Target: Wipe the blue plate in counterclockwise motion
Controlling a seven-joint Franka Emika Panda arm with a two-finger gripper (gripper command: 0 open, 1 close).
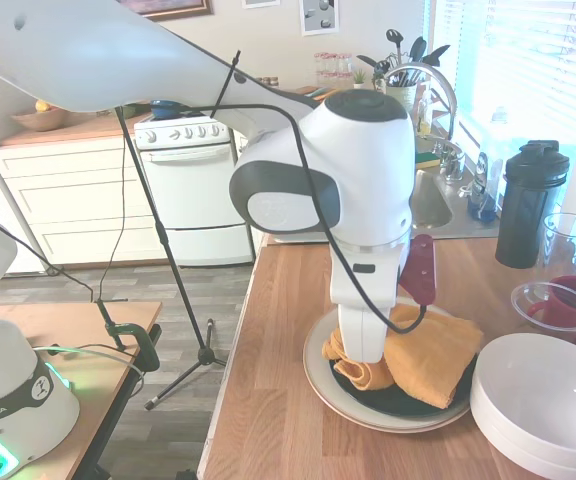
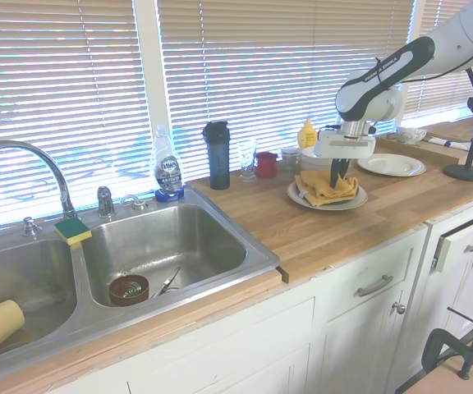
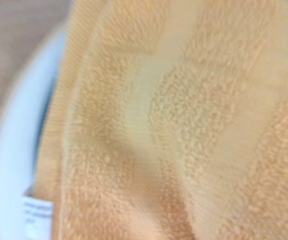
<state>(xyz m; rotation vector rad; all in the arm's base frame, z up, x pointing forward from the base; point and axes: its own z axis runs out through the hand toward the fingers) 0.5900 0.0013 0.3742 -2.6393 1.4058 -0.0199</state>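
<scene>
Gripper (image 2: 336, 174), finger state unclear, presses orange towel (image 1: 430, 352) on blue plate (image 1: 400, 402); white bowls (image 1: 543, 400) just beside

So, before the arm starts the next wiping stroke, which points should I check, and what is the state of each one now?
1. Orange towel lies on the blue plate: ok.
2. Blue plate sits inside the cream plate, on the wooden counter: ok.
3. Gripper is down on the towel: ok.
4. Fingers closed on the towel: cannot tell, the wrist hides them.
5. Stack of white bowls is very close to the cream plate's rim: not ok, a wide circle may bump it.
6. Towel covers the whole plate: not ok, the dark rim shows at the front.
</scene>
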